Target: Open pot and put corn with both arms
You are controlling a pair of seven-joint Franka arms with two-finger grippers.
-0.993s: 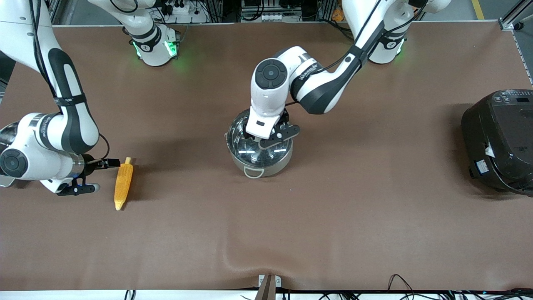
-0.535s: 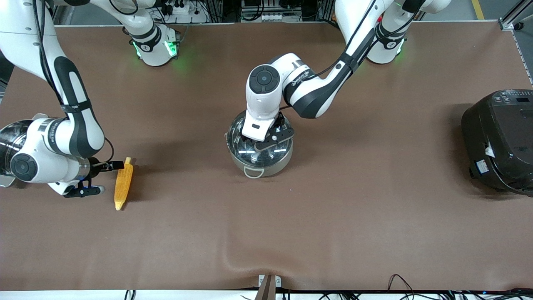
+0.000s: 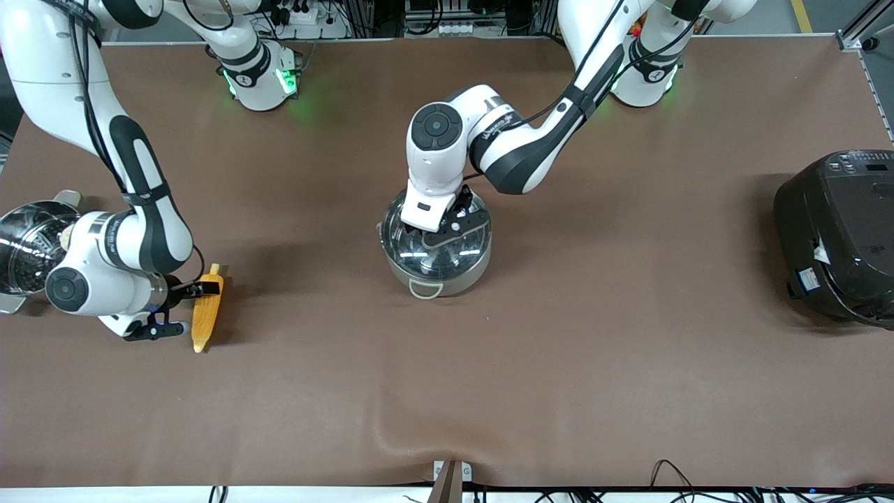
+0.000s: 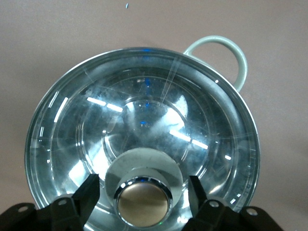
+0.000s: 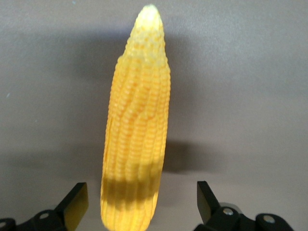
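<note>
Yellow-orange tapered corn cob (image 3: 207, 312) flat on brown table (image 3: 559, 349) toward right arm's end, long axis running near-to-far, pale stub farthest. Right gripper (image 5: 142, 204) spread wide, straddling it. Left gripper (image 4: 143, 195) open around coppery knob (image 4: 143, 203) atop shiny lidded steel pot (image 3: 436, 244), mid-table.

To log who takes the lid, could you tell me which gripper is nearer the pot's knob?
Left: the left gripper straddles the knob, open. The right gripper is at the corn.
</note>
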